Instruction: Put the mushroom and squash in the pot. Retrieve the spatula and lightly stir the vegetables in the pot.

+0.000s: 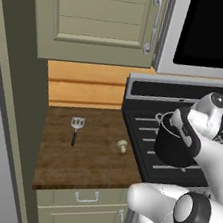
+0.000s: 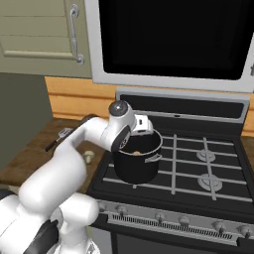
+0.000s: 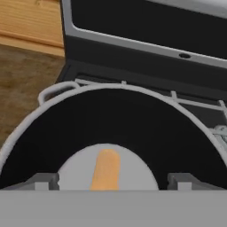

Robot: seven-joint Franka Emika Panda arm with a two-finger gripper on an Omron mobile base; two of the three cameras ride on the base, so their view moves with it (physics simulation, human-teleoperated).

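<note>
Lying on the pale grey floor of the pot (image 3: 133, 133), seen from the hand camera: the squash (image 3: 106, 169), a stubby orange-tan cylinder between the two dark finger tips (image 3: 44, 181), touched by neither; gripper (image 3: 113, 182) spread wide and released, holding nothing, just above the pot's mouth. Pot: black, cylindrical, thin metallic rim, small loop handle at its left, standing on the left burners of the stove (image 2: 208, 163). From the right base camera, only an orange sliver of squash visible inside the pot, only the left part of the opening masked by the white arm; from the left base camera, the pot's interior hidden behind the hand. Left of the pot, on the wooden counter (image 1: 90, 166): the pale mushroom (image 1: 122, 145), tiny, details hard to make out; farther left, the spatula (image 1: 76, 128), black handle, slotted grey head.
</note>
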